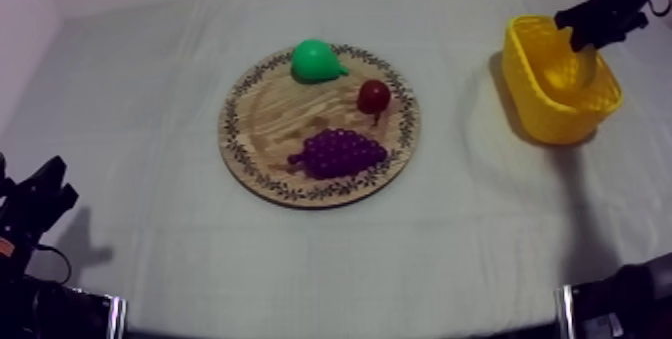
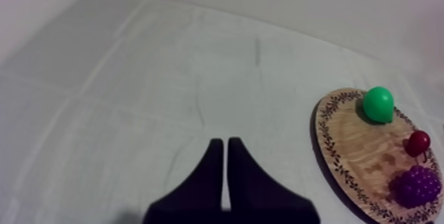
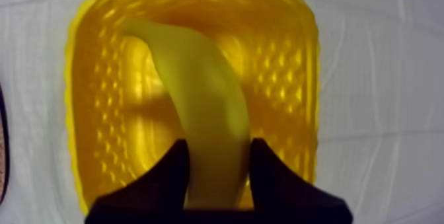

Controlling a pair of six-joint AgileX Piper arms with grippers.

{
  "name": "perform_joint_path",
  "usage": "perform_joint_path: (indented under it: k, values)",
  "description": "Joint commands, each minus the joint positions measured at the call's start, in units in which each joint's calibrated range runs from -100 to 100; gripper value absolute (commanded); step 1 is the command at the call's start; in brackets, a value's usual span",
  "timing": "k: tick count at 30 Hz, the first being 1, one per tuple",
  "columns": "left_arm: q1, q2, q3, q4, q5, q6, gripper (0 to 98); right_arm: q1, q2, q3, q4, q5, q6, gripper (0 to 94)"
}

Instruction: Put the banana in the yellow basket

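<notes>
The right fingers (image 3: 173, 172) hug the banana (image 3: 198, 81) tight over the yellow basket (image 3: 89, 108). Dropped from too high, it may bounce out; how high is hard to tell. The left fingers (image 2: 213, 170) rest pinched together, empty.

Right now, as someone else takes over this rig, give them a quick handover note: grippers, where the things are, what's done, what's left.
Left gripper: shut on nothing, over bare cloth, to one side of the wooden board.
Right gripper: shut on the banana, holding it over the opening of the yellow basket.
The board carries the pear, the small red fruit and the grapes.
Done: the banana is off the board and at the basket.
Left: release the banana into the basket, then lift the arm away.
</notes>
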Motion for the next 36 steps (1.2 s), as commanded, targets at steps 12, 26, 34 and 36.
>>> perform_joint_path:
  k: [12,26,34,36]
  values:
    - [0.0,-0.1,0.0,0.00,0.0,0.0,0.0,0.2,4.2,2.8,-1.0,-2.5,-1.5,36.6]
    - [0.0,-0.1,0.0,0.00,0.0,0.0,0.0,0.0,-1.3,3.6,-1.7,-3.7,0.6,37.9]
    - [0.0,-0.1,0.0,0.00,0.0,0.0,0.0,-0.8,-14.9,10.5,-1.9,-4.9,1.1,7.1]
    - [0.0,-0.1,0.0,0.00,0.0,0.0,0.0,-1.3,-19.3,13.2,-1.7,-5.7,0.8,3.7]
